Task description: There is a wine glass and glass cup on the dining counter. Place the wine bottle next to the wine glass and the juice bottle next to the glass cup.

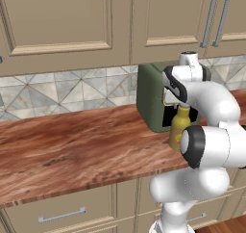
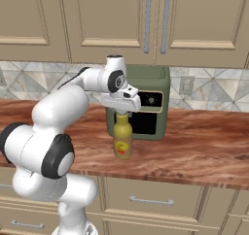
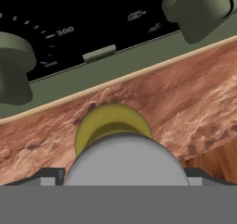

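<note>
Beige cabinets point(image 2: 112, 15) and a patterned tile backsplash point(image 1: 67, 90) close off the back of this kitchen, and under them runs the reddish-brown wood-grain table point(image 1: 72, 145) that carries what we are looking at. On it stands the juice bottle point(image 2: 122, 138), yellow, upright, with a pale label marked in red facing the right base camera. We see it near the table's front edge, just in front of an olive-green appliance point(image 2: 148, 100) with a dark front panel; whether bottle and appliance touch we cannot tell. From the left base view the bottle point(image 1: 179, 126) shows partly behind the arm's white elbow.

The tool point(image 2: 122, 111) sits straight above the bottle, its hand pointing down, with the bottle's neck rising up between the fingers. In the hand view we look down along it: the bottle's grey cap point(image 3: 126, 159) fills the lower middle, the yellow shoulder point(image 3: 113, 119) rings it, and the 2 dark finger tips point(image 3: 48, 176) peek out on either side of the cap. We cannot tell from these pictures whether the fingers press on the neck or stand clear of it, so the tool's state stays undecided for us. Beyond the bottle, the hand view shows the appliance's dark dial face with 2 green knobs point(image 3: 196, 8)
</note>
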Controlling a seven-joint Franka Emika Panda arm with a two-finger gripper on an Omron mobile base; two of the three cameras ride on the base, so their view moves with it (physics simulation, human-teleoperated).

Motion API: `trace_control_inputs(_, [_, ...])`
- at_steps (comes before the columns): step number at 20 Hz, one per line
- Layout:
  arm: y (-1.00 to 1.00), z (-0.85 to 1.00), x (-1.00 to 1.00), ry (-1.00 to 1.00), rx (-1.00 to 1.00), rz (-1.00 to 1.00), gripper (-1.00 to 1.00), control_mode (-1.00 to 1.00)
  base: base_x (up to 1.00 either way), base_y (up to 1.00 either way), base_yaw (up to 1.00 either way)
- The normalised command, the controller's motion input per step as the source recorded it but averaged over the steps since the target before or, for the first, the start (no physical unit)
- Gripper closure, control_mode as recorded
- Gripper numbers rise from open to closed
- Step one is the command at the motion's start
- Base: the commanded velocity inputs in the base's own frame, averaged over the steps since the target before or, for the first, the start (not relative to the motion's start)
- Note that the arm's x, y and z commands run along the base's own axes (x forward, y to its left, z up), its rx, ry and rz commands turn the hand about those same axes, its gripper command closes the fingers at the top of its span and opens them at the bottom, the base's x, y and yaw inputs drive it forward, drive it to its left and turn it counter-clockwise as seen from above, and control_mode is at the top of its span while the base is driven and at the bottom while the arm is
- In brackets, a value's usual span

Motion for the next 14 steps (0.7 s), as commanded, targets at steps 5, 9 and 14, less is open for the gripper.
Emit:
trace_control_inputs(5, [0.00,-0.02,0.02,0.00,0.00,0.00,1.00,-1.00,0.00,0.00,0.00])
trace_control_inputs(9, [0.00,0.05,-0.04,0.00,0.00,0.00,1.00,-1.00,0.00,0.00,0.00])
trace_control_inputs(14, [0.02,0.43,-0.17,0.03,0.01,0.00,1.00,-1.00,0.00,0.00,0.00])
